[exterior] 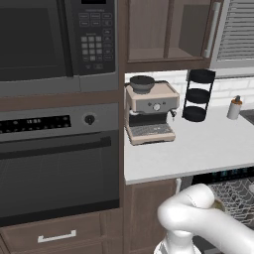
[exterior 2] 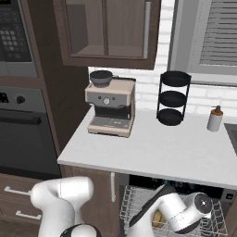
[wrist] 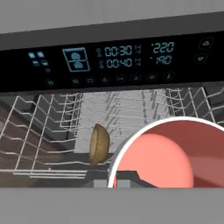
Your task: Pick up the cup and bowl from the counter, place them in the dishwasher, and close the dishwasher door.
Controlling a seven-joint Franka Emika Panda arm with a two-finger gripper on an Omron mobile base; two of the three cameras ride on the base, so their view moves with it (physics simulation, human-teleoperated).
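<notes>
Small red cup with white rim [wrist: 168, 153]: held in the closed jaws over the grey wire dishwasher rack [wrist: 52, 122]; tan-brown round bowl [wrist: 99, 143] racked just beyond. Risk: cup tipped or knocked against bowl on release

Flat even rendered light, faint soft shadows, no glare, soft low-resolution edges, glowing teal display

We see two high rear views sharing the pale grey-white countertop [exterior: 198, 149] [exterior 2: 152, 148]. Our hand camera sits close, facing the black teal-lit dishwasher control strip [wrist: 113, 61].
</notes>
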